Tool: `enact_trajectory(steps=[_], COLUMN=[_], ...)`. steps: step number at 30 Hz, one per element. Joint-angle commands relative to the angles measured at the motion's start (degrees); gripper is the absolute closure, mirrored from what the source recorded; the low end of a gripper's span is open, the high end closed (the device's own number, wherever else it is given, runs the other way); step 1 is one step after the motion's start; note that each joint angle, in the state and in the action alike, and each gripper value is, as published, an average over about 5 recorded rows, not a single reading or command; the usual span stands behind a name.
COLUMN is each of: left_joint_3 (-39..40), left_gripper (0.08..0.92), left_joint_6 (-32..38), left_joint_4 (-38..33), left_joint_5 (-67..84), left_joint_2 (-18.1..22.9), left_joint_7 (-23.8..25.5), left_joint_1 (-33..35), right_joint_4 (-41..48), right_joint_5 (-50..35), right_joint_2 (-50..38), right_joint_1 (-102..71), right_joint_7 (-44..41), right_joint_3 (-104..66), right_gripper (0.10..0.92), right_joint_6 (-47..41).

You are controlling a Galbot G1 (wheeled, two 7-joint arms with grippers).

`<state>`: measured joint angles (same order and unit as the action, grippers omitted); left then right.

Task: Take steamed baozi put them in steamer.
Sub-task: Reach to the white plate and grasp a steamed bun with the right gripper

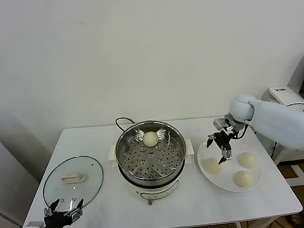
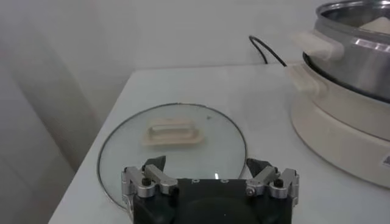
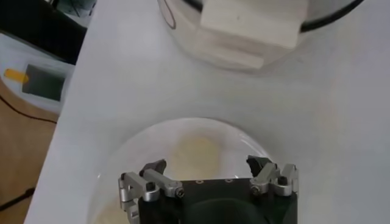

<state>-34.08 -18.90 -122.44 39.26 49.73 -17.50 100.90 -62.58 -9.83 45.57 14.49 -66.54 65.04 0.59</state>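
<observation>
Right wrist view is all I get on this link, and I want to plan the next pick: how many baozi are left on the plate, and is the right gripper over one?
Observer: Three baozi remain on the plate. The right gripper hangs open above the one nearest the steamer.
Operator: Has anything gone into the steamer?
Observer: Yes, one bun lies on the perforated tray, at the far side.
Operator: Is the lid in the way?
Observer: No. The glass lid lies flat on the table, on the steamer's other side from the plate.
Operator: And the left arm?
Observer: The left gripper waits open at the table's near edge, by the lid.
</observation>
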Motion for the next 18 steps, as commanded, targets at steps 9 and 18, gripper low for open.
enact_trajectory(steps=[9, 18], left_joint_3=[0.1, 0.1], left_gripper=[0.177, 0.177], left_joint_6=[0.1, 0.1], left_joint_4=[-0.2, -0.4], left_joint_5=[-0.2, -0.6], left_joint_2=[0.1, 0.1], left_joint_7=[0.0, 0.0], left_joint_1=[0.5, 0.8], right_joint_4=[4.4, 4.9], right_joint_5=[6.6, 7.3], right_joint_2=[1.6, 1.9], right_joint_1=[-9.1, -11.2], right_joint_7=[2.8, 2.6], right_joint_3=[-7.6, -9.8], right_gripper=[0.203, 0.261], right_joint_6=[-0.7, -0.8])
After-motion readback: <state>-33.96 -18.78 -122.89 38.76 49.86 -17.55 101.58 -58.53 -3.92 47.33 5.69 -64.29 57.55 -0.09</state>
